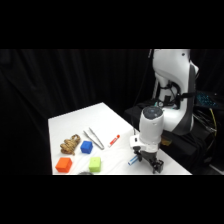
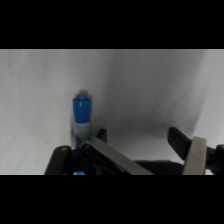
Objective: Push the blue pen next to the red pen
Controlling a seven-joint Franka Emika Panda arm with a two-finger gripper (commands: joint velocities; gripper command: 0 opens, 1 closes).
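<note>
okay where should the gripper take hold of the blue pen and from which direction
Grip the blue pen across its narrow blue barrel, coming straight down from above. It lies flat on the white table, so only its long sides offer opposing faces. The gripper is already beside it.

Blue pen [image 1: 133, 161] bright blue body; red pen [image 1: 114, 140] red w/ white end; cubes orange [image 1: 64, 164], blue [image 1: 86, 147], green [image 1: 95, 163] (table [image 1: 95, 120] white).

A robot lab: a white arm [image 1: 170, 85] mounted beside a white table [image 1: 95, 120], black curtains [image 1: 60, 80] behind, loose cables [image 1: 212, 117] at far right.
</note>
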